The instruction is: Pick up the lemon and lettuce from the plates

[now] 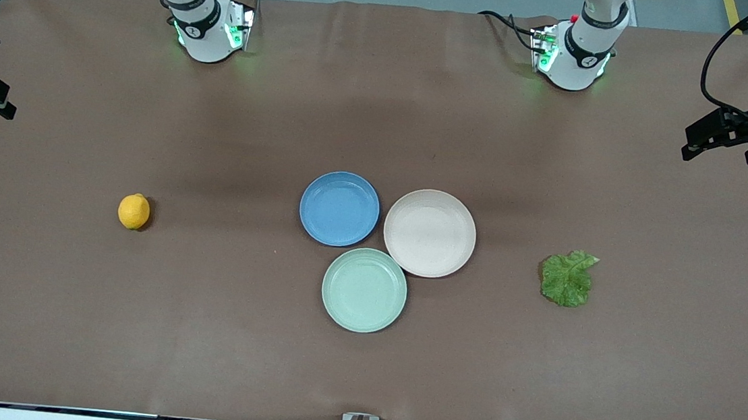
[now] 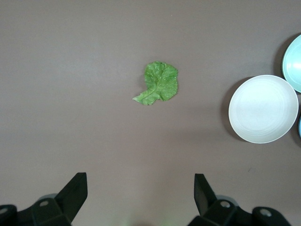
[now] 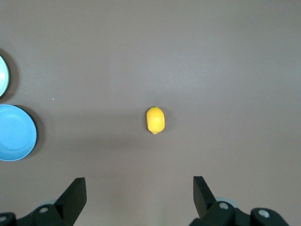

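Front view: the lemon (image 1: 134,211) lies on the table (image 1: 214,331) toward the right arm's end, the lettuce (image 1: 568,278) toward the left arm's end, both well apart from the blue plate (image 1: 339,208), beige plate (image 1: 429,232) and mint plate (image 1: 364,290) clustered between them. Left wrist view: the left gripper (image 2: 141,190) hangs spread wide and empty over the table near the lettuce (image 2: 158,83). Right wrist view: the right gripper (image 3: 139,193) hangs spread and empty near the lemon (image 3: 155,119).

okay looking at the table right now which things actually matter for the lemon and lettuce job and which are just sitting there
Part of the job:
lemon, on the bare table toward the right arm's end
lettuce, on the bare table toward the left arm's end
blue plate, empty
beige-pink plate, empty
left gripper and right gripper, both open, high over the table

Just lying about:
mint-green plate, empty
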Robot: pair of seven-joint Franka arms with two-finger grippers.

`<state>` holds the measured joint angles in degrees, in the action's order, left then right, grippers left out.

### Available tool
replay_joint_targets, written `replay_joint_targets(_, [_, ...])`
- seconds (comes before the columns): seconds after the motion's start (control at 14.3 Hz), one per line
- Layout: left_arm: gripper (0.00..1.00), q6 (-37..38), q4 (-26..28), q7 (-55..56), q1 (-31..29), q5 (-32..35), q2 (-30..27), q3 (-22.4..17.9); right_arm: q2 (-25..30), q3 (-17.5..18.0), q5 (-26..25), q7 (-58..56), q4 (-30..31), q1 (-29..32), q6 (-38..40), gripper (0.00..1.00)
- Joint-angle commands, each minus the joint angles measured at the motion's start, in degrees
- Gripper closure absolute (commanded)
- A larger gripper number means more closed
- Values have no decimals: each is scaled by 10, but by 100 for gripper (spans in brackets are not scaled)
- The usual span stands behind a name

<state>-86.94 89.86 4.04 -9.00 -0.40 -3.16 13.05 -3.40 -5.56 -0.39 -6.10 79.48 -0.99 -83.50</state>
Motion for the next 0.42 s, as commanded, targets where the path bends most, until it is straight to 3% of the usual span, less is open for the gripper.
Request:
replay_joint_targets(0.0, [0, 5, -9, -3, 0, 6, 1, 3, -6, 0, -8, 9, -12, -2, 2, 0])
replay_joint_targets(0.35, [0, 5, -9, -3, -2, 3, 2, 1, -6, 1, -8, 9, -12, -2, -3, 0])
